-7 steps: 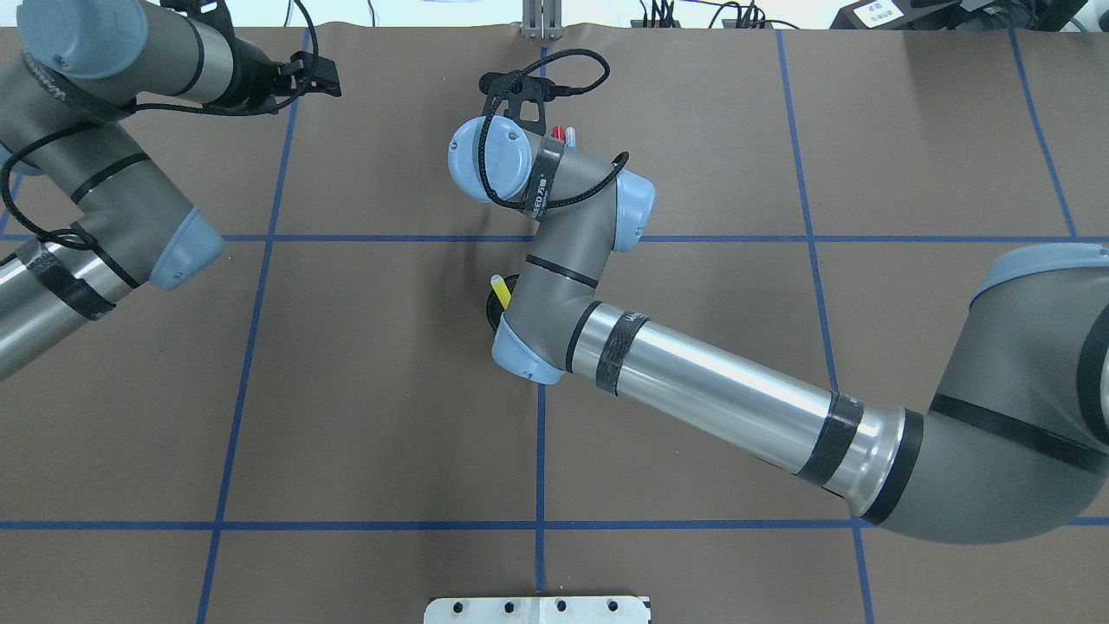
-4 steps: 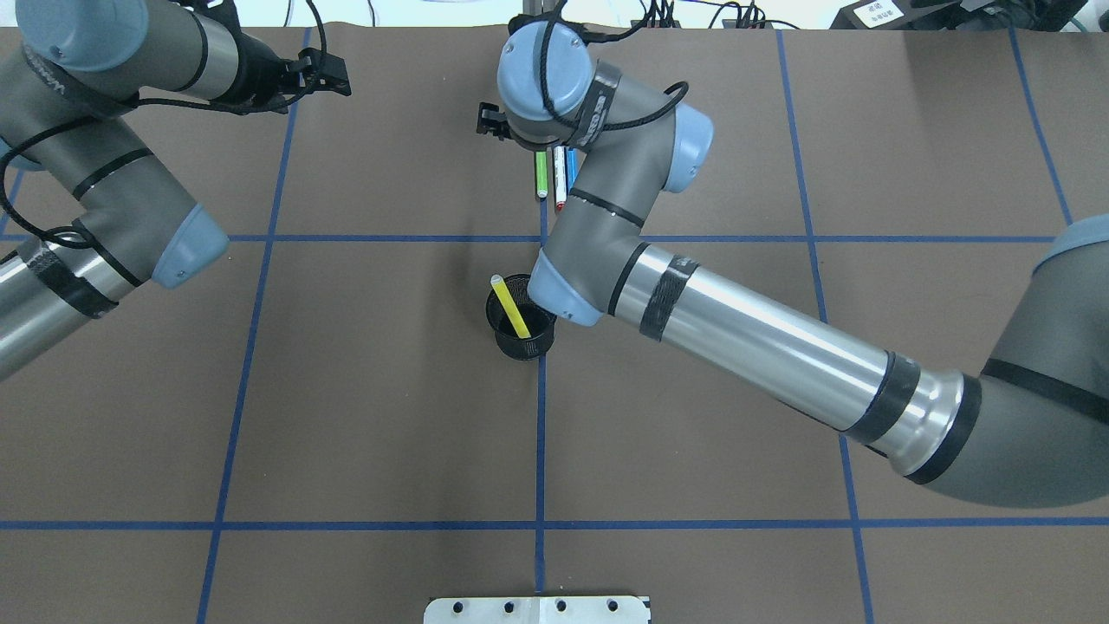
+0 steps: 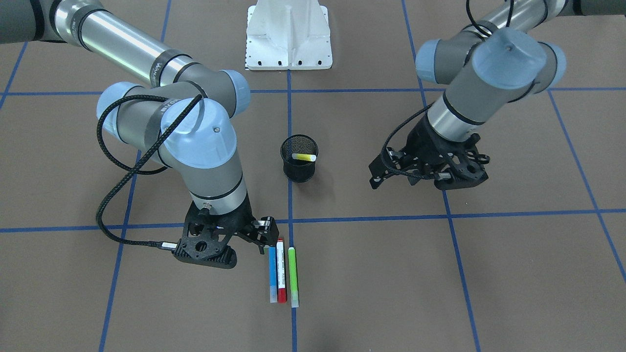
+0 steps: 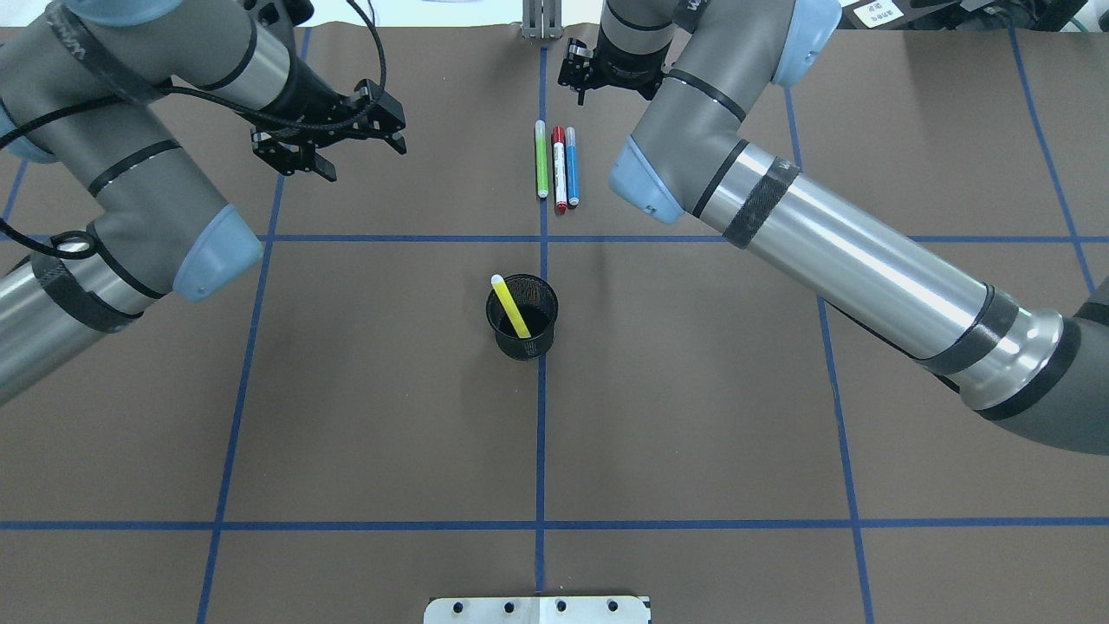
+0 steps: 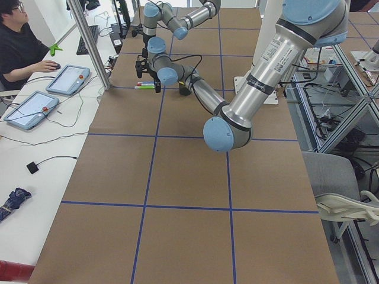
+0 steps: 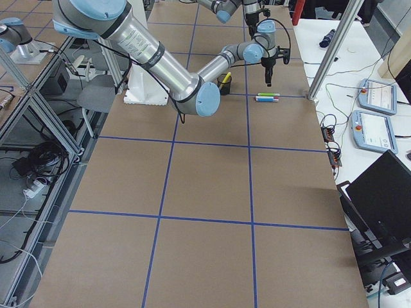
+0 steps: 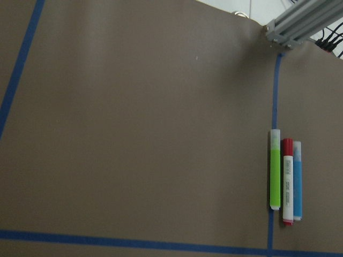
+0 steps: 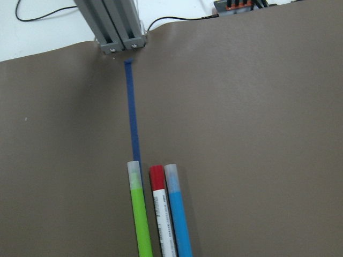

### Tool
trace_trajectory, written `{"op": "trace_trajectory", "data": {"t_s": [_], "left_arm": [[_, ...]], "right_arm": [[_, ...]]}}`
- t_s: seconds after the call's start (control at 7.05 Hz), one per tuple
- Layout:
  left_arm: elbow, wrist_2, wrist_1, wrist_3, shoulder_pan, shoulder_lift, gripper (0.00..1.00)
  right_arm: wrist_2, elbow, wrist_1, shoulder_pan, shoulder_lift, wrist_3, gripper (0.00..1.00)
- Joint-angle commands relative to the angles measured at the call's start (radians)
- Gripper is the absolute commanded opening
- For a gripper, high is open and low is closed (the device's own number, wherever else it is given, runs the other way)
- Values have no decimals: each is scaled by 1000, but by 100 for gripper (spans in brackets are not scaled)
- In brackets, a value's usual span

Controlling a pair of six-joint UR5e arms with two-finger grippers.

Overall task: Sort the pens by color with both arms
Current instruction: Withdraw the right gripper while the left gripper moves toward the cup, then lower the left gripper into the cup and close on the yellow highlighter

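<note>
Right arm (image 4: 823,251) back; yellow pen (image 4: 511,308) overhead, not wrist views.

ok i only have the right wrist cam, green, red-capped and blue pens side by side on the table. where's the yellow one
Observer: The yellow pen leans inside a black mesh cup, nearer the robot than the three pens.
Operator: and how's my right gripper sitting
Observer: The right gripper hangs above those pens, clear of them, with no pen in it.
Operator: left arm?
Observer: The left gripper hovers off to the robot's left of the pens, also holding no pen.
</note>
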Motion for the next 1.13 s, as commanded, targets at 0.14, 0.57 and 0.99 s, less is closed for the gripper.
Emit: {"op": "trace_trajectory", "data": {"t_s": [0.14,0.57,0.99], "left_arm": [[-51,-20,288,-37,89,-91,100],[348,-194,286,-27,95,-333,100],[386,-195,277,-25,124,-333,99]], "right_arm": [[65,26,-67,33,-40,-74,100],[62,30,-67,41,-59,-121,99],[55,66,-57,38,-100,-146,100]]}}
